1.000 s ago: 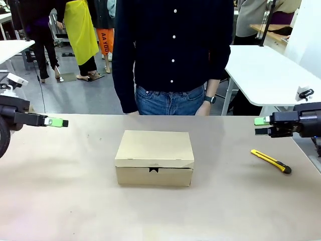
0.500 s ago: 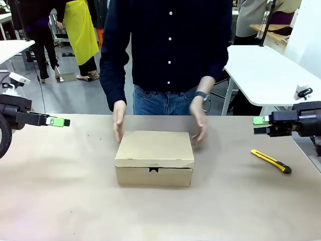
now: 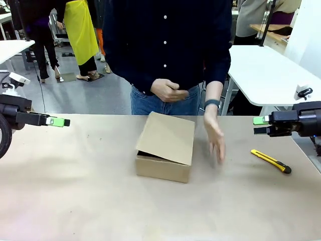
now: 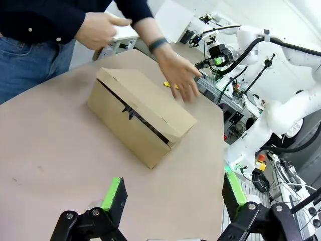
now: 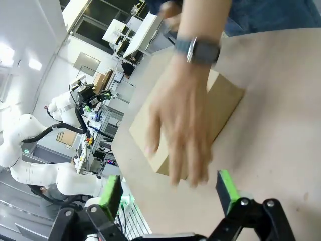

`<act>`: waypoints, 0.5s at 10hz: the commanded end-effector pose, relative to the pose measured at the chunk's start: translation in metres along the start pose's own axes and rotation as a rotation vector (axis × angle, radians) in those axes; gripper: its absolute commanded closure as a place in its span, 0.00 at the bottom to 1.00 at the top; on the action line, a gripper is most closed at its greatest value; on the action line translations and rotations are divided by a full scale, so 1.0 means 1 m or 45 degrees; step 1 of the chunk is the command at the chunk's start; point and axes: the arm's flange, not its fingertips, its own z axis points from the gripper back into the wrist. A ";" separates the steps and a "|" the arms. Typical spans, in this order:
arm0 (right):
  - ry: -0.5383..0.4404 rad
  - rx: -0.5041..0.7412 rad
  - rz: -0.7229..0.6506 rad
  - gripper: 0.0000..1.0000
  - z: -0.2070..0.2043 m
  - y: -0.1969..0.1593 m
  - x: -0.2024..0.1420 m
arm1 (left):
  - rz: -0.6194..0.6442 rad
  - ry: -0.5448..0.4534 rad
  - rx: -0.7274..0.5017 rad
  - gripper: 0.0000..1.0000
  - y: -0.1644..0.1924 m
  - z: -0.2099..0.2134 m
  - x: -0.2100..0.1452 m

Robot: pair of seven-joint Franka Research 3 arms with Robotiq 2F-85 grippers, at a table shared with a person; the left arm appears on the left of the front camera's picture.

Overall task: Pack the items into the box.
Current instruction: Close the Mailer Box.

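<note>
The brown cardboard box (image 3: 166,142) sits mid-table, turned at an angle, its flap lid slightly ajar at the front. It also shows in the left wrist view as the box (image 4: 142,113) and, partly behind a hand, in the right wrist view as the box (image 5: 228,98). The pouch and stapler are out of view. My left gripper (image 3: 58,121) hovers open at the table's left edge, far from the box, with the left gripper (image 4: 173,193) empty. My right gripper (image 3: 261,125) hovers open at the right, with the right gripper (image 5: 169,193) empty.
The person stands at the far side; one hand (image 3: 216,140) hangs just right of the box, the other hand (image 3: 168,91) is held at the waist. A yellow-and-black utility knife (image 3: 271,160) lies on the table below my right gripper. White tables stand behind.
The person took the box by both sides, turned it and slid it a little right, then let go. The lid now gapes at the front. Both grippers stayed put.
</note>
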 end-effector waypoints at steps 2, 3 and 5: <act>-0.001 0.007 0.014 0.00 0.001 0.002 0.000 | -0.024 -0.014 -0.001 0.00 0.000 0.001 0.000; -0.001 0.007 0.014 0.00 0.001 0.002 0.000 | -0.024 -0.014 -0.001 0.00 0.000 0.001 0.000; -0.001 0.007 0.014 0.00 0.001 0.002 0.000 | -0.024 -0.014 -0.001 0.00 0.000 0.001 0.000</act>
